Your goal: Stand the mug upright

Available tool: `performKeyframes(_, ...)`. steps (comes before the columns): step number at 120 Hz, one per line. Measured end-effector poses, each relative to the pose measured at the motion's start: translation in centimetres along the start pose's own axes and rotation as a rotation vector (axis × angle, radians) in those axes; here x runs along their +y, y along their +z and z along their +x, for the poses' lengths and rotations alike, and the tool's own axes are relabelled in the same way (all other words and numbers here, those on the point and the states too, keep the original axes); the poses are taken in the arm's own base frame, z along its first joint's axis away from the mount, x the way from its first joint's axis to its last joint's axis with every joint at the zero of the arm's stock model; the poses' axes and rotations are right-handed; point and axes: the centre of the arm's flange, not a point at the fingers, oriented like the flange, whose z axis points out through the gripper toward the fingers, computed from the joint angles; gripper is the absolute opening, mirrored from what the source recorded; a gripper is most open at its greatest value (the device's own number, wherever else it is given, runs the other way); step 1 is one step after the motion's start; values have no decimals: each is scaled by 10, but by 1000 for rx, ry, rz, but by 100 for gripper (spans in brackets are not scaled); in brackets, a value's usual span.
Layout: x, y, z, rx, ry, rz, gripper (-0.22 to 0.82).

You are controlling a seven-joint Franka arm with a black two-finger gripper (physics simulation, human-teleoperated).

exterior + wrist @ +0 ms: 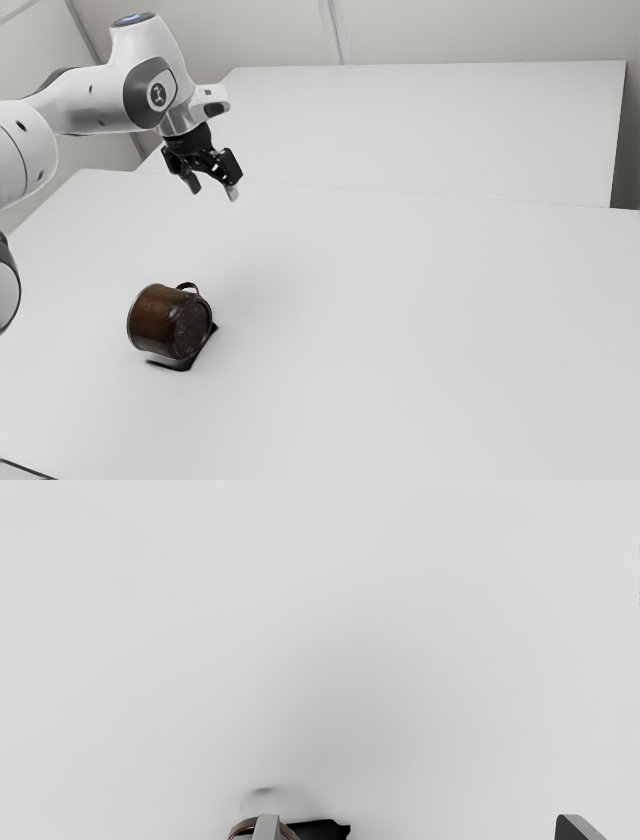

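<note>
A brown mug [160,322] lies on its side on the white surface [400,330], a flat black shape [172,366] beneath it. Slightly to the exterior view's right of the mug, the raised pincer [212,190] hangs with fingers spread.

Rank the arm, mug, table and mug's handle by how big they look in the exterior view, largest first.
1. Table, by far the largest
2. Arm, even cut off at the view's edge
3. Mug
4. Handle, a small loop
</note>
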Motion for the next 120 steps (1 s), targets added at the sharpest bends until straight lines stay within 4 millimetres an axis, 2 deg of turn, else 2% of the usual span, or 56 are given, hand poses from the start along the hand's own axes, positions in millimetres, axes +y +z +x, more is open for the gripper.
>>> performKeyframes(17, -6, -6, -3, 17, 14, 1, 60)
performKeyframes(29, -39, -1, -11, 15, -2, -16, 60)
performKeyframes(44, -80, 17, -21, -11, -23, -73, 60)
performKeyframes(58, -107, 37, -33, -53, -33, -150, 60)
performKeyframes(69, -132, 55, -49, -89, -62, -222, 60)
performKeyframes(84, -167, 78, -83, -132, -130, -333, 60)
performKeyframes(104, -193, 101, -118, -163, -202, -483, 60)
performKeyframes(120, -194, 121, -133, -188, -225, -585, 60)
